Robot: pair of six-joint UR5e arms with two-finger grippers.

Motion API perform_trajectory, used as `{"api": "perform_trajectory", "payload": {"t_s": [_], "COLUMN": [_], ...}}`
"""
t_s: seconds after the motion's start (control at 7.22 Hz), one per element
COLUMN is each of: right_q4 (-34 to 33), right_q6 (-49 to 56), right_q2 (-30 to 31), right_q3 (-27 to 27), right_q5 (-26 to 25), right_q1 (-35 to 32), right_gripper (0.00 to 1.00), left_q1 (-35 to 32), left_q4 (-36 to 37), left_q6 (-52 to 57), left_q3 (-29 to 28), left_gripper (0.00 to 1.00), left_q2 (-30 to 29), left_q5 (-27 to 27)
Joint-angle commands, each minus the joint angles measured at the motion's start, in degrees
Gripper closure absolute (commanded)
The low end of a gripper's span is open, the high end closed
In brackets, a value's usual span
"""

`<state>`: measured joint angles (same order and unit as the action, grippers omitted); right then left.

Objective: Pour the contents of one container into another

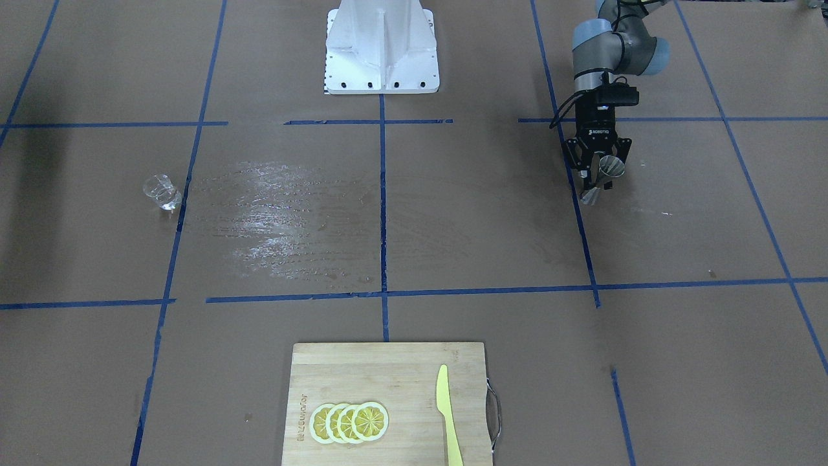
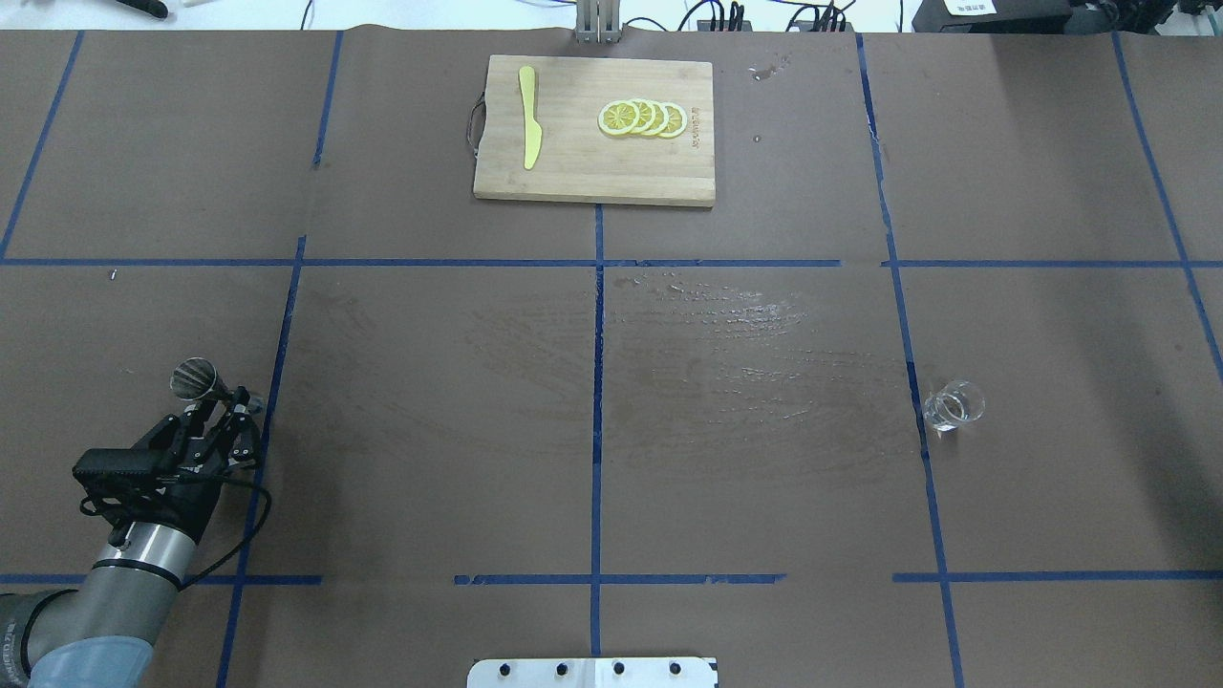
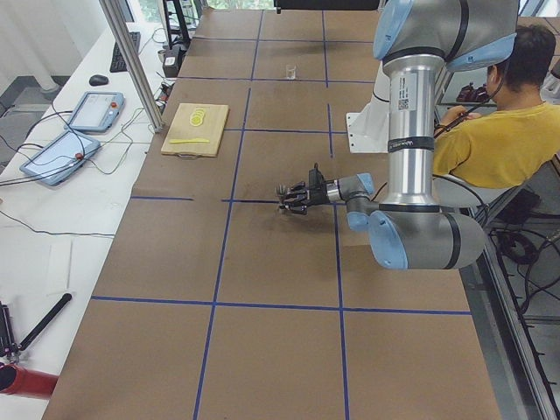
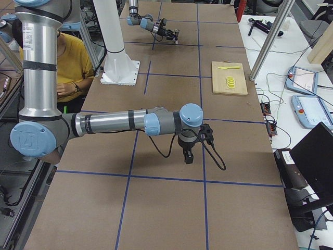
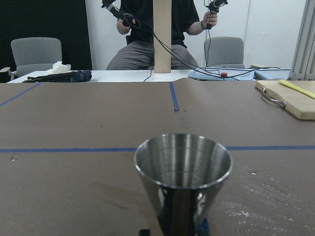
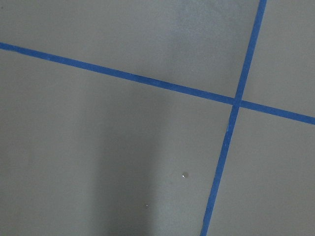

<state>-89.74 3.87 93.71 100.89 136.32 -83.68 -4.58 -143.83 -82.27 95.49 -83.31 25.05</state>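
The steel hourglass jigger (image 5: 183, 177) stands upright and close in the left wrist view, its mouth open and its inside looking empty. My left gripper (image 2: 215, 413) is closing on its waist, low over the table at the near left; the jigger (image 1: 603, 176) shows between the fingers in the front view too. Far off on the right half stands the small clear glass cup (image 2: 954, 405) (image 1: 162, 192), alone and upright by a blue tape line. My right gripper (image 4: 188, 154) shows only in the exterior right view, pointing down over bare table; I cannot tell if it is open.
A wooden cutting board (image 2: 592, 177) with lemon slices (image 2: 642, 118) and a yellow knife (image 2: 528, 129) lies at the far middle edge. A wet, shiny patch (image 2: 745, 325) spreads across the table's centre. The white robot base (image 1: 381, 48) sits at the near edge. A person sits beside it.
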Motion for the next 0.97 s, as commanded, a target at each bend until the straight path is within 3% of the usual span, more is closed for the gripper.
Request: {"api": "perform_trajectory", "payload": {"t_s": [0.0, 0.83], "right_q4": [0.00, 0.00], "right_q6": [0.08, -0.09], "right_q2": [-0.02, -0.02], "right_q3": [-0.17, 0.01], "right_q5": [-0.09, 0.00], "right_q1": [0.01, 0.01], "right_gripper": [0.00, 0.00], "left_q1": [0.01, -0.08], "left_q4": [-0.13, -2.16], "left_q6": [0.00, 0.18], "left_q3": [0.05, -0.39], "left_gripper": [0.98, 1.00], "left_q2": [0.08, 0.25], "left_q5": [-1.31, -5.27]}}
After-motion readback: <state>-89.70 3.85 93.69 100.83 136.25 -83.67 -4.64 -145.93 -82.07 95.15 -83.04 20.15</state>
